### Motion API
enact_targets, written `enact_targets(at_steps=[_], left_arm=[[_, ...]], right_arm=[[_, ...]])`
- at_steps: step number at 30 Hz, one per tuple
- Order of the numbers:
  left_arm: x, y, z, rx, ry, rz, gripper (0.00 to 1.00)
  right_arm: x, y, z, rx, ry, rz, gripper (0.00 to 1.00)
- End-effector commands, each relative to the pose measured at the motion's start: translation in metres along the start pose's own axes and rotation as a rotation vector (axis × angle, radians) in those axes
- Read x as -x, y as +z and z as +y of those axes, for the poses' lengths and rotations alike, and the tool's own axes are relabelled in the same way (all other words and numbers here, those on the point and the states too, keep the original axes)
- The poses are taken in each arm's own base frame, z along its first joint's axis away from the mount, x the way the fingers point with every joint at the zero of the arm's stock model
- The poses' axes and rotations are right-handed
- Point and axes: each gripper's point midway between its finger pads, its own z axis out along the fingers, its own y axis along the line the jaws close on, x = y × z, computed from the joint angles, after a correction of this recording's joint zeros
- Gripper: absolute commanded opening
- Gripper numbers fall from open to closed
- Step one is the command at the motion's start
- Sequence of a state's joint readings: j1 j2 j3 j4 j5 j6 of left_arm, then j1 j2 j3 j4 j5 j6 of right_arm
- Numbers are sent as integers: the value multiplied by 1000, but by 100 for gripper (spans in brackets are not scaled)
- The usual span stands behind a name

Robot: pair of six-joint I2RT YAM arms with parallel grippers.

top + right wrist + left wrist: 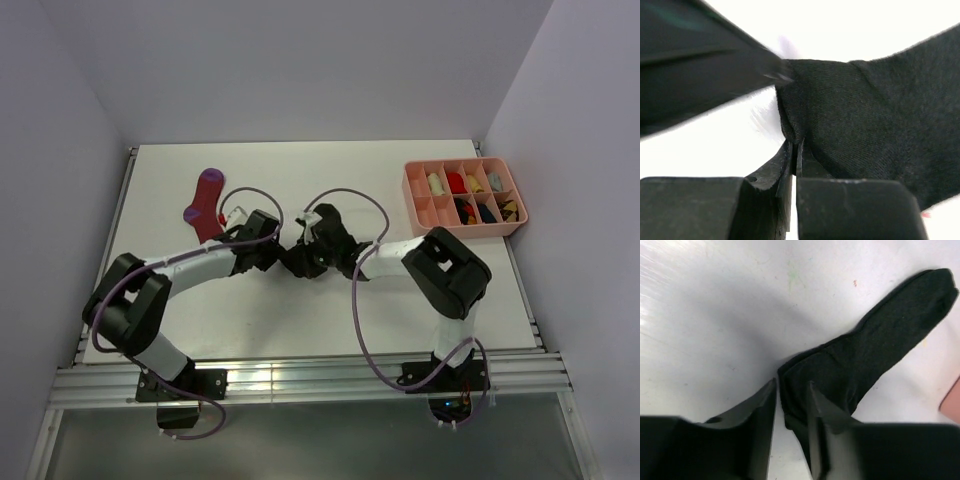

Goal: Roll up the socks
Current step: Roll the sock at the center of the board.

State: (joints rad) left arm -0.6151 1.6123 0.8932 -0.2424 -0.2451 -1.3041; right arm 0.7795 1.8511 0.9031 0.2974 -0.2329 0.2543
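A: Near edge first. What's there?

B: Metal rail point(300, 382) with both arm bases bolted on. Nothing of the task there.

A: Mid-table?

B: Both arms meet over the black sock point(300, 260), about the middle of the table point(400, 300). The right gripper point(796, 150) is clamped on a folded edge of it, with fabric pinched between the jaws. The left gripper point(792, 386) has its jaws apart. The sock's end lies in the gap and under one finger, but isn't squeezed.

A: Is it rolled at all?

B: Barely. In the left wrist view most of it lies flat and stretched out, toe away from the fingers. Only the end at the jaws is doubled over. I'd call it the start of the roll, with nearly the whole length left.

A: Further out?

B: The magenta sock point(207, 203) is at far left, flat, purple at the top end, close beside the left gripper. It looks unrolled, so that one is left too.

A: Far right?

B: The pink tray point(470, 229), with compartments holding small bundles point(458, 183) in cream, red, dark and yellowish. They're likely rolled socks, but too small to be sure. There's no loose cream sock in view.

A: Surface and room?

B: White tabletop, matte, with faint scuffs in the wrist view. Plain pale walls point(300, 60) on three sides, lavender-tinted, evenly lit.
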Motion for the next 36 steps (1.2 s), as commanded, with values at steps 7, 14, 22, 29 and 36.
enact_targets(at_steps=[7,14,22,29,36], left_arm=[[23,-30,-15,-180,-119,-111,61],[7,-23,-8,-224,-110,-80,50],[-4,-18,3,-230,-103,-65,23],[-15,-7,4,-232,-72,-40,9],[-23,2,3,-225,-37,-31,9]], right_arm=[[-9,-12,7,336,460,94,0],[1,-14,3,421,664,92,0],[-6,-10,-6,404,715,111,0],[-7,-9,-7,398,715,117,0],[-11,-8,-11,365,697,131,0]])
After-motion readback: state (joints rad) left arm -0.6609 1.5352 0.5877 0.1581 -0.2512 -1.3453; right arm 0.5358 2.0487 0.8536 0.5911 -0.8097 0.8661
